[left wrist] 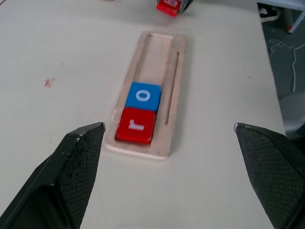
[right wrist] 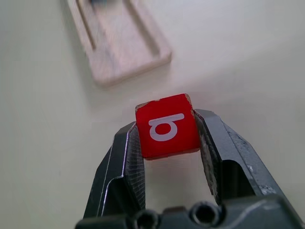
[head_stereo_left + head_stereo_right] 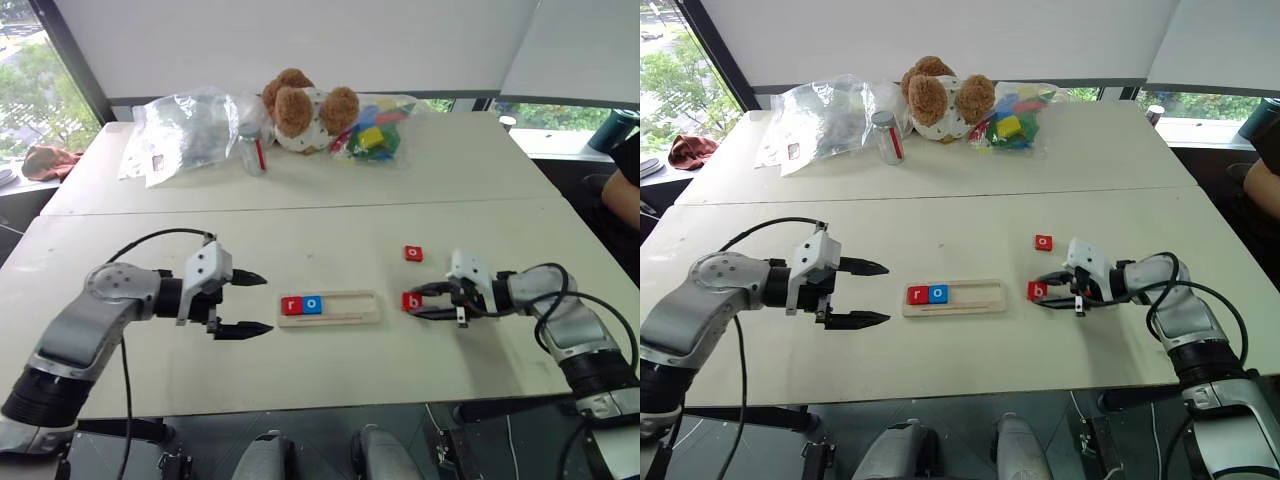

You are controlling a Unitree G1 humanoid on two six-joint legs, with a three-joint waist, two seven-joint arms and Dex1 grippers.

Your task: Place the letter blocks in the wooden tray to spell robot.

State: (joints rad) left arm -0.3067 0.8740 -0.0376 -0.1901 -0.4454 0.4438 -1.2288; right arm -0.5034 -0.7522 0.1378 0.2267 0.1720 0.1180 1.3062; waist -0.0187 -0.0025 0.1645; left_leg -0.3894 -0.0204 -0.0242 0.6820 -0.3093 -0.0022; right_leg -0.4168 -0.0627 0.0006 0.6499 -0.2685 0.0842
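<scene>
In the left eye view, the wooden tray [image 3: 331,307] lies at the centre of the frame on the white table [image 3: 300,370], with the red r block [image 3: 291,306] and the blue o block [image 3: 312,304] side by side at its left end and the rest of the groove bare. The left gripper [image 3: 250,302] sits at centre left with its 2 fingers spread wide, grasping nothing. At centre right the right gripper [image 3: 418,301] is clenched on the red b block [image 3: 410,301], near the tray's right end. A red o block [image 3: 413,253] lies on the table just above it. Along the upper part of the frame sit a teddy bear [image 3: 305,108], a clear plastic bag [image 3: 185,130] and bagged toy blocks [image 3: 375,128]. In the left wrist view, the tray runs up the middle of the frame, the r block nearest the 2 spread fingers [image 1: 71,167]. In the right wrist view, the b block is pinched between both fingers [image 2: 121,167] at the centre, with one end of the tray at the upper left.
</scene>
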